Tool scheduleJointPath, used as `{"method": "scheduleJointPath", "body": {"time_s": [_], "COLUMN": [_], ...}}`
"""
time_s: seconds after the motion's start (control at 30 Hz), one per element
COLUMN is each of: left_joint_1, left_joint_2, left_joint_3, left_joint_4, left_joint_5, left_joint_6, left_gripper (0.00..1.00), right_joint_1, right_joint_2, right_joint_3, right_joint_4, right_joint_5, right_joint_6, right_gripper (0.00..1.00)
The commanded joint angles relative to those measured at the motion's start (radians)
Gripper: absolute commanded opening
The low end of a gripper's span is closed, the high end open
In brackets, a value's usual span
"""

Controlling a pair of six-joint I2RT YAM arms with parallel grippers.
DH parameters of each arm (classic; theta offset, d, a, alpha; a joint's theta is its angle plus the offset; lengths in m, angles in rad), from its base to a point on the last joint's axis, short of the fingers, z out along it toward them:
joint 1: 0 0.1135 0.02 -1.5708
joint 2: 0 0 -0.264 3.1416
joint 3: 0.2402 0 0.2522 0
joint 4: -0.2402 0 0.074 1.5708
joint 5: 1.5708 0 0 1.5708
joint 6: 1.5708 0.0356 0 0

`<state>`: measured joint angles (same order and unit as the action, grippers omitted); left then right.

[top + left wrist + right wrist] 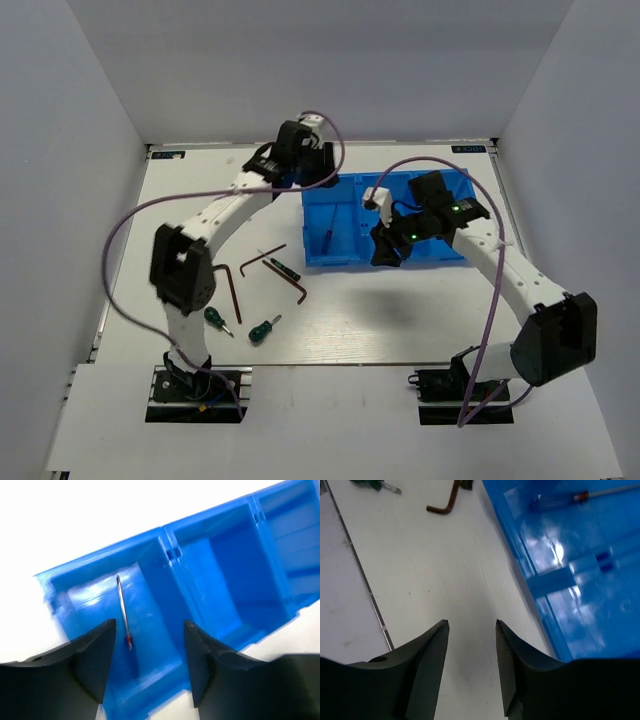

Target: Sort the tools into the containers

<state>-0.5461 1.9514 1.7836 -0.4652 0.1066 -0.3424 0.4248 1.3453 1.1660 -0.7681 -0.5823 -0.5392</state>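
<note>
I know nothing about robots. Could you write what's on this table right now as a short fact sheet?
Bin: long blue bin, three compartments side by side
In the bin: blue-handled screwdriver, left compartment
Loose on the table: three hex keys, black-handled screwdriver, two green-handled screwdrivers
Left gripper: open, empty, above the screwdriver's compartment
Right gripper: open, empty, over the table beside the bin

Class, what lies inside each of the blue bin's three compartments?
The left compartment holds one blue-handled screwdriver. The middle compartment looks bare. The right compartment is partly cut off in the wrist view and covered from above by the right arm, so its contents are uncertain.
</note>
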Motion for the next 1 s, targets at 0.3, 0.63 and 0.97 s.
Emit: {"method": "scheduleJointPath", "body": {"time_s": [0.3, 0.63, 0.97], "left_joint_1": [0.037, 0.037, 0.037], "left_joint_2": [-0.943, -1.180, -1.189], "left_joint_3": [-0.622, -0.725, -0.768], "left_joint_4": [-0.389, -0.584, -0.602], "left_joint_5": [-0.610, -0.608, -0.525], "left_joint_6": [-0.363, -0.512, -0.512], "left_gripper": [0.58, 0.71, 0.71], "right_joint_1": [0.371, 0.506, 0.528], "right_joint_2": [0.388, 0.708, 0.879], "right_joint_3": [0.285, 0.569, 0.649], "right_joint_4": [0.177, 0.242, 0.319], "right_joint_5": [0.136, 0.289, 0.481], "right_joint_6": [0.113, 0.222, 0.236], "right_gripper": [0.32, 0.42, 0.45]}}
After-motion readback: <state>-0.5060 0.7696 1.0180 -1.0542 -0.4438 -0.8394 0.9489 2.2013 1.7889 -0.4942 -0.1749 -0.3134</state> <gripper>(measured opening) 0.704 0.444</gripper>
